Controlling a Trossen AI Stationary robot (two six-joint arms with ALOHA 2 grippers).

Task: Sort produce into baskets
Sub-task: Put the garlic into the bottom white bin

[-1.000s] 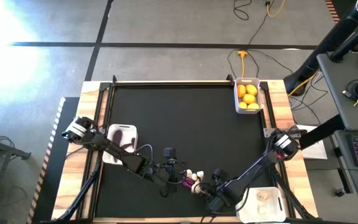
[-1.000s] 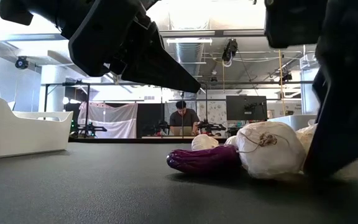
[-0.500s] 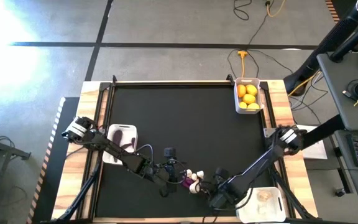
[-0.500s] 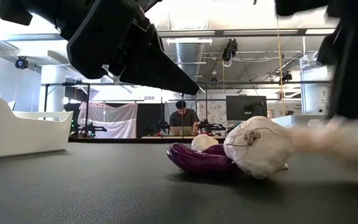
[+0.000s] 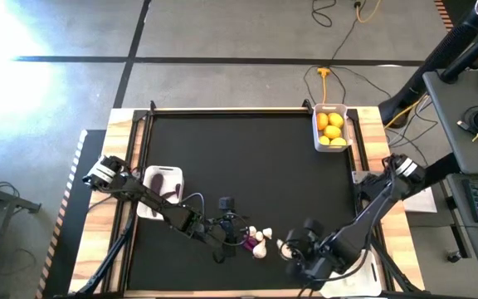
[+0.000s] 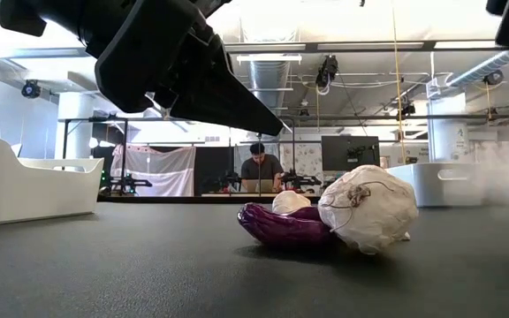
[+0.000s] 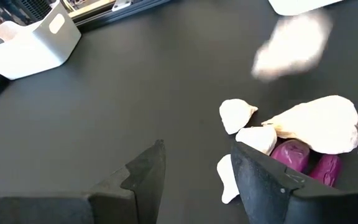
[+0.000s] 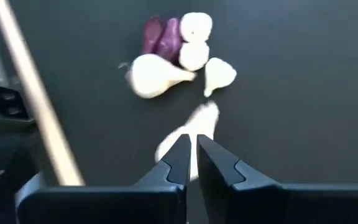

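Observation:
A small pile of produce lies near the table's front edge: whitish garlic bulbs (image 5: 260, 241) and dark purple vegetables (image 5: 246, 242), resting on the black mat. In the low view a big bulb (image 6: 368, 210) leans on a purple vegetable (image 6: 285, 225). My left gripper (image 7: 194, 177) hovers open just left of the pile. My right gripper (image 8: 191, 155) is shut on one garlic bulb (image 8: 188, 140), up in the air right of the pile (image 5: 289, 247). The bulb shows as a blurred white shape (image 7: 288, 46) in the left wrist view. My right gripper pinches the garlic bulb between its two fingertips; only a thin white strip (image 8: 191, 163) shows between the nearly closed fingers. The fingers slant down from above. The bulb hangs beyond the fingertips, lifted clear of the mat.
A white basket (image 5: 160, 189) at the left edge holds purple vegetables. One at the far right (image 5: 332, 126) holds yellow citrus. A third at the near right (image 5: 362, 267) is largely under my right arm. The middle of the black mat (image 5: 247, 166) is bare.
My right gripper has shut on a garlic bulb at the pile's right side, then risen and drawn off toward the table's right edge. The bulb is lifted clear of the mat. The big bulb left behind has rolled a little against the purple vegetable.

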